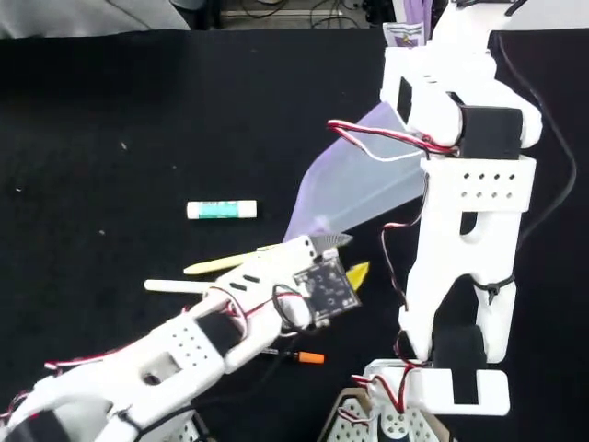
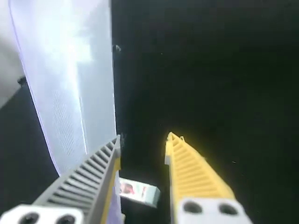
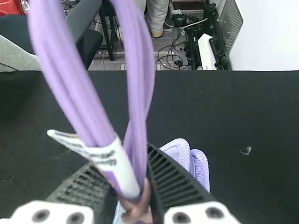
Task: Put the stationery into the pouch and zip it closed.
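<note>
While the right pincer (image 3: 128,163) clamps the pouch (image 1: 354,184), the left pincer (image 2: 143,138) gapes beside it.

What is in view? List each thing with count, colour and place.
pouch: one, translucent purple, hanging over the table.
glue stick: one, white and teal, lying left of the pouch.
pale sticks: two, cream-yellow, lying between glue stick and pen.
pen: one, orange-tipped, near the front edge.
small block: one, white, under the left pincer.
table: one, black.
left pincer: one, grey and yellow, open beside the pouch.
right pincer: one, dark grey, shut on the pouch's top.
</note>
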